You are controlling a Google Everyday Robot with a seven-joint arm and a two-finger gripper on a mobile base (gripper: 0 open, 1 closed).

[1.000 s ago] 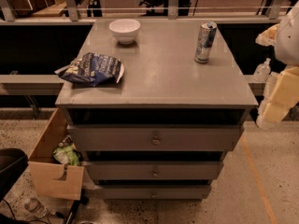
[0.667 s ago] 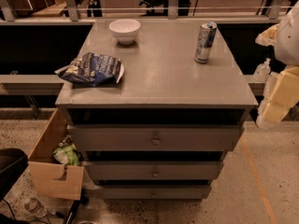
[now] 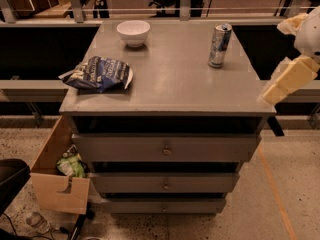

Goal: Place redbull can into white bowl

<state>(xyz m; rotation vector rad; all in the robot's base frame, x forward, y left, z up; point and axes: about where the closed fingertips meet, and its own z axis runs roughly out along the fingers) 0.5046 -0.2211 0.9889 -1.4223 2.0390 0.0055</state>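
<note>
The redbull can [image 3: 219,45] stands upright on the grey cabinet top [image 3: 175,84], at the back right. The white bowl [image 3: 133,32] sits upright and empty at the back, left of centre, well apart from the can. My gripper [image 3: 280,86] is at the end of the cream-coloured arm [image 3: 300,64] at the right edge of the view. It is off the cabinet's right side, to the right of the can and nearer than it. It holds nothing that I can see.
A dark blue snack bag [image 3: 97,74] lies on the left part of the top. Drawer fronts [image 3: 165,149] fill the cabinet below. An open cardboard box [image 3: 57,176] with rubbish stands on the floor at the lower left. A railing [image 3: 160,9] runs behind the cabinet.
</note>
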